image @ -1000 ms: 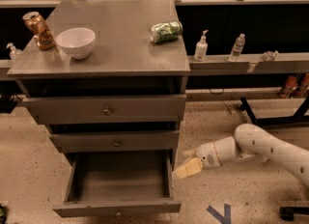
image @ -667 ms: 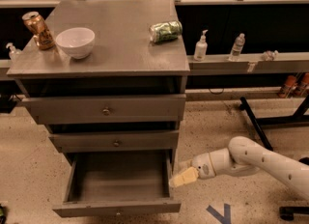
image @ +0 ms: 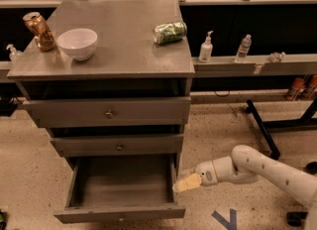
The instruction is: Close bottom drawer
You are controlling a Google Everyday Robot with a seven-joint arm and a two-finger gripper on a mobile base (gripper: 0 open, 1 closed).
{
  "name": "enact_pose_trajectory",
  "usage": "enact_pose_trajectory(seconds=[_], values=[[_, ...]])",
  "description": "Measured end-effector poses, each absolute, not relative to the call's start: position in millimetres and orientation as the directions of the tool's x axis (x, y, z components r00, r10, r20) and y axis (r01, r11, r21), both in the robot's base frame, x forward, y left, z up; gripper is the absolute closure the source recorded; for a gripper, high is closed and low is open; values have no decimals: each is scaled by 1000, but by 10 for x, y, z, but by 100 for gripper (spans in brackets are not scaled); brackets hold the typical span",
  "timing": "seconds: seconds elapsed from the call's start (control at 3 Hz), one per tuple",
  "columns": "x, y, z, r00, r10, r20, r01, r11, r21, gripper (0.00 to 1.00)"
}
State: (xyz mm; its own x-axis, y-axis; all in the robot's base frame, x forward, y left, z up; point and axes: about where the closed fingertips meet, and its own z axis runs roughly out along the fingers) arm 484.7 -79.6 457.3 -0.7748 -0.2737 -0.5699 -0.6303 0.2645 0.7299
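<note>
Partly cut off at the left edge, a small bottle [image: 11,51] stands behind the cabinet [image: 124,63], and at the right the arm [image: 267,169] runs out of view; whether its gripper [image: 187,183], low beside the bottom drawer's [image: 119,216] right front corner, is clenched or released cannot be told. That drawer stands pulled well out under the middle drawer [image: 148,144], its grey floor showing. On top sit an upright can [image: 39,30], a white bowl [image: 77,43] and a green can [image: 169,31] on its side, two bottles [image: 205,48] stand on the ledge to the right, and the floor [image: 29,164] is speckled.
</note>
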Motion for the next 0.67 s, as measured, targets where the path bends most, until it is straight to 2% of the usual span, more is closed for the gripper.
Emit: enact_pose_trajectory(seconds=[0.33, 0.67], values=[[5060, -565, 3853, -846, -183, -500, -528, 171, 832, 0], [5042, -414, 3328, -895, -144, -423, -440, 122, 890, 0]])
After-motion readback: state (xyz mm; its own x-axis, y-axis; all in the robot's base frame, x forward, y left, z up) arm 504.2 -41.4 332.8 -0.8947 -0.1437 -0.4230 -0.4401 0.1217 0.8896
